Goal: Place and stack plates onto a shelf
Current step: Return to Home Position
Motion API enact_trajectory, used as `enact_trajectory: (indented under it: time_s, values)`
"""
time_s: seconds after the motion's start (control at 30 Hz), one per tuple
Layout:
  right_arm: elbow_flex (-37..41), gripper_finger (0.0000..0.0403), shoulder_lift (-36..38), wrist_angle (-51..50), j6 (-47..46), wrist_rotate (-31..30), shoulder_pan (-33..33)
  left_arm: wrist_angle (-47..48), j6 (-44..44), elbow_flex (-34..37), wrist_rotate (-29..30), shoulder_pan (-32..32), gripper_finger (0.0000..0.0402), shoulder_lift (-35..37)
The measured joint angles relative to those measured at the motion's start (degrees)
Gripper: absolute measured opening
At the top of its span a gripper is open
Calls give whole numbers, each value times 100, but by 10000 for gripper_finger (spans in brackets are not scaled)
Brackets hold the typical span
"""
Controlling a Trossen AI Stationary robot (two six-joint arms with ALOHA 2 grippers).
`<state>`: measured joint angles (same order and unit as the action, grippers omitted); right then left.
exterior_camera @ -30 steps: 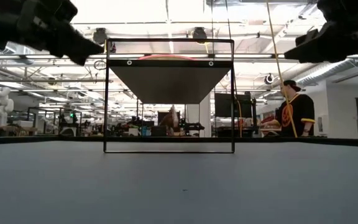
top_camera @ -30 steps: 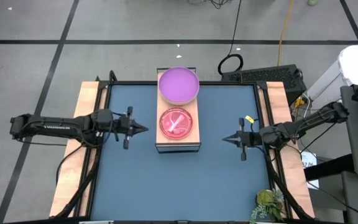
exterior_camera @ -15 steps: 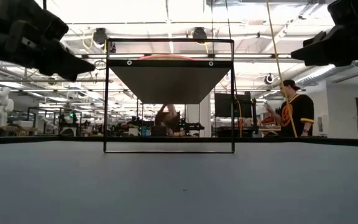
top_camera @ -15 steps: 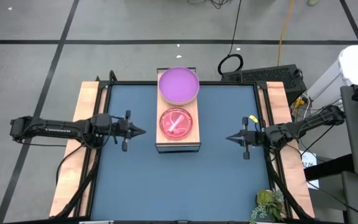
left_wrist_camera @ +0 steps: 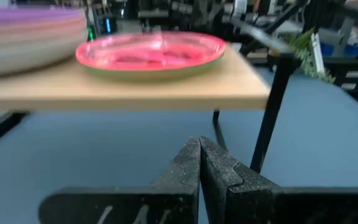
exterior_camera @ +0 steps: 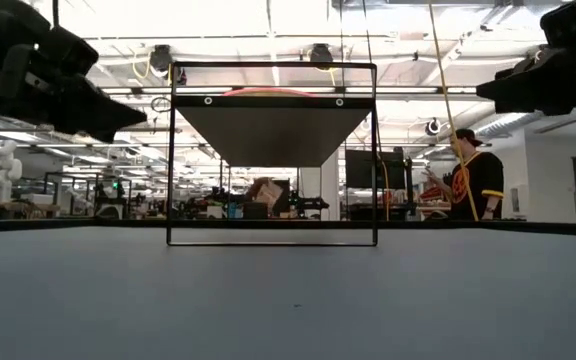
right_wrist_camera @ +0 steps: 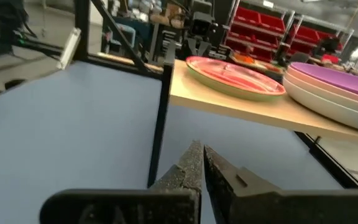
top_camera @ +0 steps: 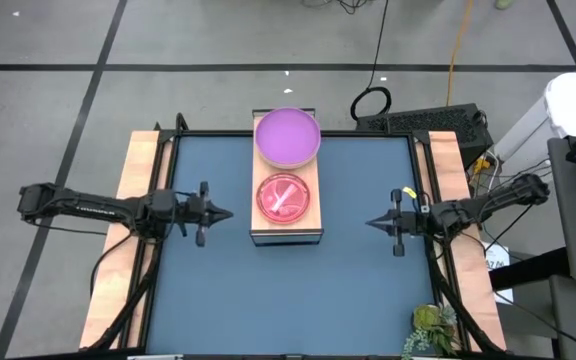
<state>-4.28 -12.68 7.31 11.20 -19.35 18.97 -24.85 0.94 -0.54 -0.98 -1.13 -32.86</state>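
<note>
One person stands beyond the blue table and its shelf.

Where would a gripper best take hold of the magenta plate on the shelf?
Probably its flared rim, from the left or right: the magenta plate lies flat on the shelf, its rim lifted off the wood near both long edges. The purple plate crowds the far side.

Shelf sat centre on a thin black frame, dark underside facing us. A reddish plate edge just showed above it. Left gripper hung top left and right gripper top right, both pointing inward, apart from the shelf. A person in a black shirt stood behind, right side.
</note>
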Motion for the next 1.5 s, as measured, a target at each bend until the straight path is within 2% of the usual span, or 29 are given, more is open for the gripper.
enact_trajectory:
  time_s: [0.13,0.47,0.63,0.9,1.07,1.27,1.5]
  values:
    - [193,0,75,343,-3,182,-114,-130,16,0,141,188,3,0]
    - [247,0,216,267,1,732,-760,-142,136,0,286,350,3,0]
    - [252,0,439,177,4,1437,-1235,-162,155,0,294,350,3,0]
    - [258,0,616,-204,-300,2237,-2019,-225,215,-4,292,350,3,8]
    - [263,0,616,-419,-324,2205,-2221,-209,289,-4,288,346,3,210]
    - [265,0,616,-472,-376,1559,-2269,227,320,-9,289,346,3,640]
    - [344,0,590,-561,-351,1780,-2267,501,432,-9,289,346,3,1150]
